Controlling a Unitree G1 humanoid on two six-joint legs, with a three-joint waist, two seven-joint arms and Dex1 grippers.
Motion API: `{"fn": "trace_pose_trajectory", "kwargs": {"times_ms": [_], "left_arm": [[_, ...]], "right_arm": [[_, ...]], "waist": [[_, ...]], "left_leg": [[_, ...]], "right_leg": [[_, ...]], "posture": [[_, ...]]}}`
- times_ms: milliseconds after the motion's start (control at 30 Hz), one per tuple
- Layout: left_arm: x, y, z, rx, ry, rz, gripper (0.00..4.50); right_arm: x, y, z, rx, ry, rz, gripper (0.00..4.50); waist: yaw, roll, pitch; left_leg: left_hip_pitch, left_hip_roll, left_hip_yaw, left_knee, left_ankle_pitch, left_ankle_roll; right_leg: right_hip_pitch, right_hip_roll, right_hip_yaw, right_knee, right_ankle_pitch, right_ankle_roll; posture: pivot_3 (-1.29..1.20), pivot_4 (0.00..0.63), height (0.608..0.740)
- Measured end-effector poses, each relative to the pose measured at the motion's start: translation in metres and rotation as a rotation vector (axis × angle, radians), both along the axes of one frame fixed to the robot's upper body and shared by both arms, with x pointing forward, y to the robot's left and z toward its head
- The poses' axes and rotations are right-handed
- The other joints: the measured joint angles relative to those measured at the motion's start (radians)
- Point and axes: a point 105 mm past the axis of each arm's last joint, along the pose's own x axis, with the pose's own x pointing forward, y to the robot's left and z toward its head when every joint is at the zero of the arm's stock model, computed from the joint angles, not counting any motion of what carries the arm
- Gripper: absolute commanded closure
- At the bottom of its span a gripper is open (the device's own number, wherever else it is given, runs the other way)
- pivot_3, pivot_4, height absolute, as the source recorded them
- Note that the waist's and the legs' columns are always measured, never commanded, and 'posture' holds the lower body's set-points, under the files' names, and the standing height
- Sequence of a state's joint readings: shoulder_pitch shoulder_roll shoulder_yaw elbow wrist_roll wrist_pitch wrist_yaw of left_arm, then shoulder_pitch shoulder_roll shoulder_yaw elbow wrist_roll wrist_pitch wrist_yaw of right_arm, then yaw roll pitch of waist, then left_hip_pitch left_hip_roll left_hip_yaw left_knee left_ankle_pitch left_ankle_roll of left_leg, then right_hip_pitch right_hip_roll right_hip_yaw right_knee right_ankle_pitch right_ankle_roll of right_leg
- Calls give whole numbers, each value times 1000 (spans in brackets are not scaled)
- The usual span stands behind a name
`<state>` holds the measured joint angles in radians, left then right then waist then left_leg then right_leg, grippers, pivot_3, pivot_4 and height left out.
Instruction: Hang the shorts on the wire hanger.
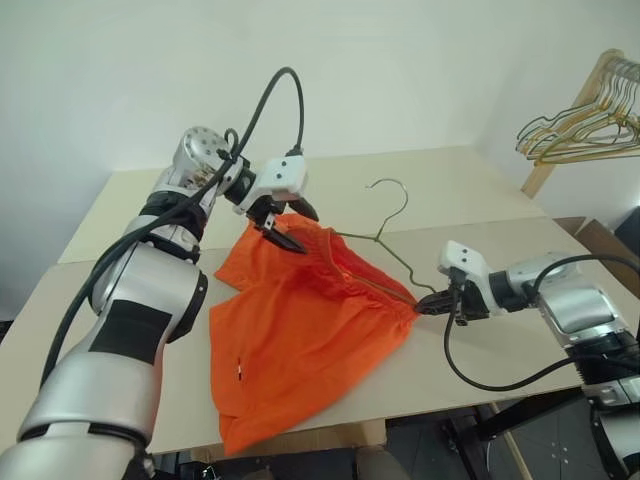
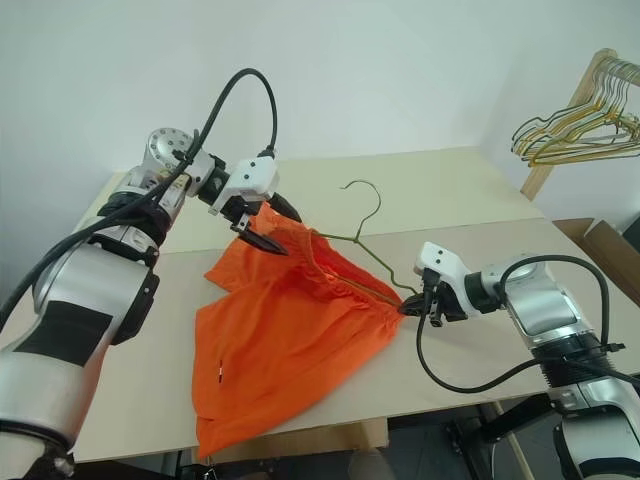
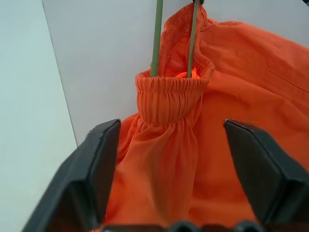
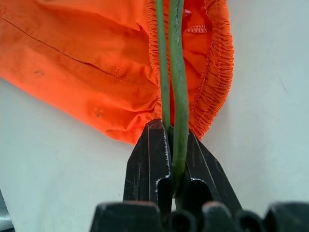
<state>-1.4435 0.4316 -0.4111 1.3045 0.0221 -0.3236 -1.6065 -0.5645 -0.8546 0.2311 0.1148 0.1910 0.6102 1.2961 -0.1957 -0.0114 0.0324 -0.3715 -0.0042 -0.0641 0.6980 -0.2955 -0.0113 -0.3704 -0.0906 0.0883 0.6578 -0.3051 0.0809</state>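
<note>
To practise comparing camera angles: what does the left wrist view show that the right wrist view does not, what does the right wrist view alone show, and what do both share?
Left wrist view alone: the left gripper, jaws apart on either side of a bunched end of the waistband, and the seam in the table top behind.

Right wrist view alone: the right gripper, jaws shut on the two wires at one corner of the wire hanger.

Both: the orange shorts, the hanger's wires running into the gathered waistband, and the pale table.
</note>
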Motion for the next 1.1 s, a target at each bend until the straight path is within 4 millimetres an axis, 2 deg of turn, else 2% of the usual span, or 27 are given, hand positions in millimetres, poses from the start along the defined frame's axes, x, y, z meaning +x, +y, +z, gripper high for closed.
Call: {"fn": "trace_pose_trajectory", "kwargs": {"times_ms": [467,567,800,1000,1100], "left_arm": [[1,-11,-15,15,6,2,1593],[1,-10,-17,15,13,4,2188],[2,-9,-17,28,10,9,4432],[2,-8,-19,47,11,10,4490],[2,-4,-18,57,2,13,4490]], "right_arm": [[2,9,8,1,-45,31,4500],[2,10,8,0,-51,34,4500],[3,11,9,-8,-72,43,4500],[6,11,7,-16,-90,30,4500],[10,14,8,-30,-187,70,4500]], "waist": [[-13,0,0],[-13,0,0],[-13,0,0],[-14,0,0],[-15,0,0]], "left_leg": [[0,0,-1,1,0,0],[0,0,-1,1,0,0],[1,0,-1,2,0,0],[1,0,-1,2,0,0],[1,0,-1,2,0,0]], "right_leg": [[0,0,0,3,0,0],[0,0,0,4,0,0],[0,0,0,5,0,0],[0,0,0,6,0,0],[0,0,0,6,0,0]], "posture": [[-199,0,740],[-199,0,740],[-197,0,740],[-196,0,740],[-196,0,740]]}}
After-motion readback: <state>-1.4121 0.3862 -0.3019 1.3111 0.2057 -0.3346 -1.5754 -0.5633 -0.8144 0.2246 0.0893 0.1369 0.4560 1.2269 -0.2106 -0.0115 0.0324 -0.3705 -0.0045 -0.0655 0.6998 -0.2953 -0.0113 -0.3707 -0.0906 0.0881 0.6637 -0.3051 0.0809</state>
